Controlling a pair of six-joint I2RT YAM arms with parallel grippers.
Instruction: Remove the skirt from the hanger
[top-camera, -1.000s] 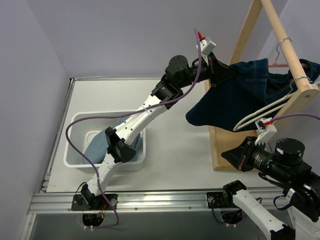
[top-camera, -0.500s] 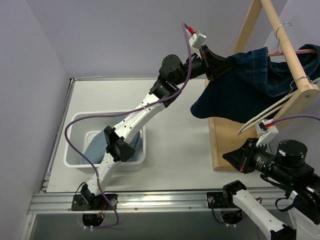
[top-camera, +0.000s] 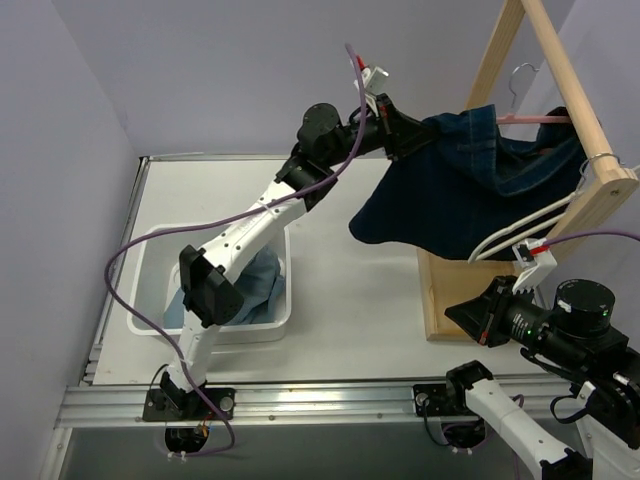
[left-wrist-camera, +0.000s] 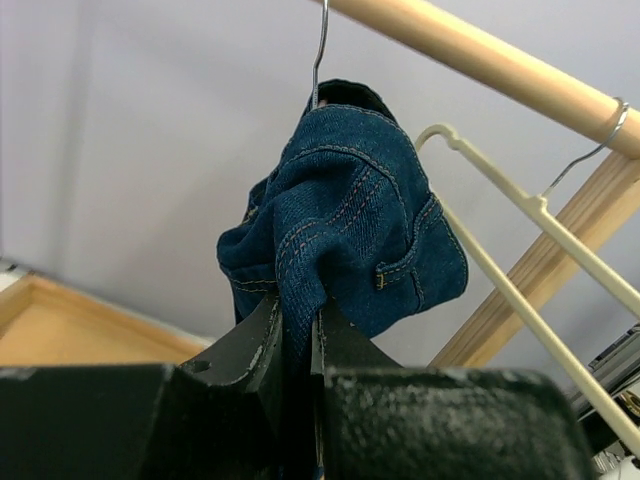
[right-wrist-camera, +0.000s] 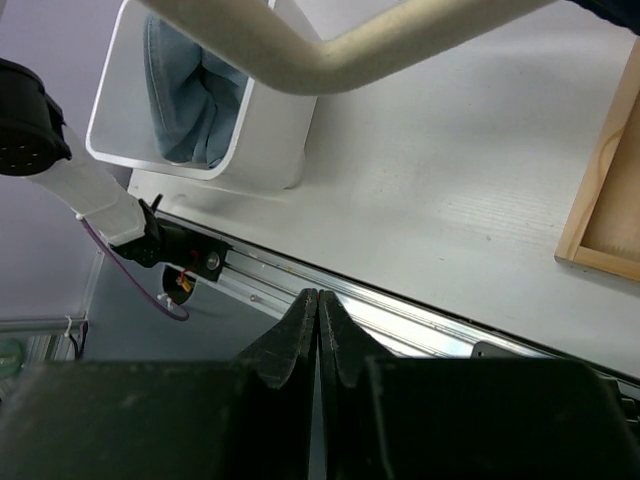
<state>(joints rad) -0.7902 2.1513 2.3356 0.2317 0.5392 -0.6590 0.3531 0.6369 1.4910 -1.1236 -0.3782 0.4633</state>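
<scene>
The dark blue denim skirt hangs bunched on a pink hanger whose wire hook is off the wooden rod. My left gripper is raised beside the rack and shut on the skirt's left edge, pulling the cloth taut to the left. In the left wrist view the skirt is pinched between my left gripper jaws, with the hanger hook above it. My right gripper is shut and empty, low in front of the rack; it shows in the right wrist view.
One white hanger hangs on the rod near its front end, passing over the right wrist view. The rack's wooden base lies on the table. A white bin with light blue cloth stands at the left.
My left gripper has moved left with the skirt, stretching it away from the rack. The pink hanger has come off the rod and moved left with the skirt.
</scene>
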